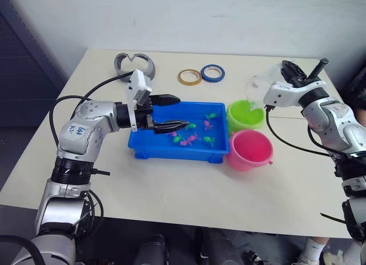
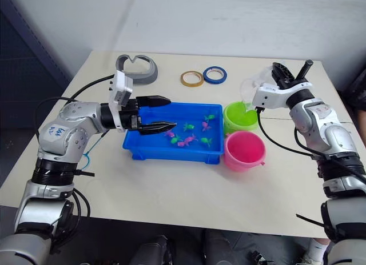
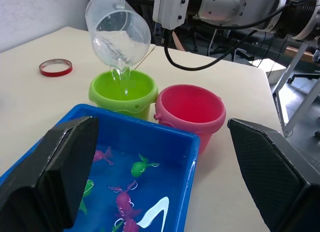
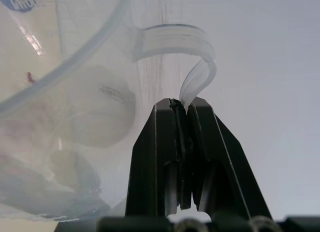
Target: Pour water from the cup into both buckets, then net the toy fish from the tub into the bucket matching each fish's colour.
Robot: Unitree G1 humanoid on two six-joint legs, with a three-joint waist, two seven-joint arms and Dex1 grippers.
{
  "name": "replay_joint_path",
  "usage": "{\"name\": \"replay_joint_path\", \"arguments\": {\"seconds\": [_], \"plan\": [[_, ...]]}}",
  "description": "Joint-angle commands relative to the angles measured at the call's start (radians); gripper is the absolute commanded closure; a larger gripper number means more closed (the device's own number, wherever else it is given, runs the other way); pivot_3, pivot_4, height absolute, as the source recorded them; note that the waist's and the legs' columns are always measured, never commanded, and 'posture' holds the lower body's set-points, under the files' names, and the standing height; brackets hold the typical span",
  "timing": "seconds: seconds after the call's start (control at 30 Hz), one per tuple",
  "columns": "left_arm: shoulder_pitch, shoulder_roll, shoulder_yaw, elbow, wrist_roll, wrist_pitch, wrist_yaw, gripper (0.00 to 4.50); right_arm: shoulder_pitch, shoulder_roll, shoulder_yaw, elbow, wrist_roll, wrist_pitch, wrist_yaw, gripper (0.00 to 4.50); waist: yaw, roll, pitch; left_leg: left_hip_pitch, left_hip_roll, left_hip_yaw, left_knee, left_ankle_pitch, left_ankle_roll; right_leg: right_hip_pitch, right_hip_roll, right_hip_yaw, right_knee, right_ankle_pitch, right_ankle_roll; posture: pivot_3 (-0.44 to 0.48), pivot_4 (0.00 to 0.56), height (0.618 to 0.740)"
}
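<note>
Above the lime green plastic bucket (image 3: 122, 92): clear plastic cup (image 3: 117, 34) tilted, water pouring | right gripper (image 4: 184, 109) clenched on cup handle | left gripper (image 1: 171, 112) spread wide over shallow blue plastic tub (image 1: 171, 148).

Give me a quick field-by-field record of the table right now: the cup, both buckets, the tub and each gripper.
cup: tilted over the green bucket, water running out
green bucket: receiving water
pink bucket: beside the green one, looks dry
tub: holds green and pink toy fish
right gripper: shut on the cup handle
left gripper: open, empty, over the tub
</note>
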Motion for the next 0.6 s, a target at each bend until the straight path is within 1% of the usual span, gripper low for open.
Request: {"name": "replay_joint_path", "arguments": {"seconds": [0.03,0.23,0.43,0.5,0.6], "plan": [[-0.01,0.0,0.026,-0.02,-0.007,-0.021,-0.009,0.0,-0.037,-0.04,-0.005,-0.037,-0.057,-0.031,-0.061,4.47,-0.001,0.0,0.0,0.0,0.0,0.0,0.0,0.0,0.0,0.0,0.0,0.0,0.0,0.0,0.0,0.0,0.15,0.74],[-0.01,-0.001,0.026,-0.027,-0.009,-0.018,-0.008,0.0,-0.044,-0.053,0.009,-0.063,-0.12,-0.049,-0.106,4.47,-0.002,0.0,0.0,0.0,0.0,0.0,0.0,0.0,0.0,0.0,0.0,0.0,0.001,0.0,0.0,0.0,0.15,0.74],[-0.012,-0.002,0.021,-0.034,-0.009,-0.012,-0.008,0.0,-0.034,-0.053,-0.009,-0.071,-0.118,-0.048,-0.097,4.47,-0.001,0.0,0.0,0.0,0.0,0.0,0.0,0.0,0.0,0.0,0.0,0.0,0.001,0.0,0.0,0.0,0.15,0.74],[-0.01,-0.002,0.019,-0.04,-0.011,-0.008,-0.008,0.0,-0.017,-0.052,-0.02,-0.077,-0.105,-0.048,-0.099,4.47,-0.001,0.0,0.0,0.0,0.0,0.0,0.0,0.0,0.0,0.0,0.0,0.0,0.001,0.0,0.0,0.0,0.15,0.74],[-0.014,-0.001,0.014,-0.043,-0.011,-0.005,-0.015,0.0,0.021,-0.032,-0.065,-0.07,-0.029,-0.029,-0.077,4.47,0.0,0.0,0.0,0.0,0.0,0.0,0.0,0.0,0.0,0.0,0.0,0.0,0.001,0.0,0.0,0.0,0.15,0.74]]}}
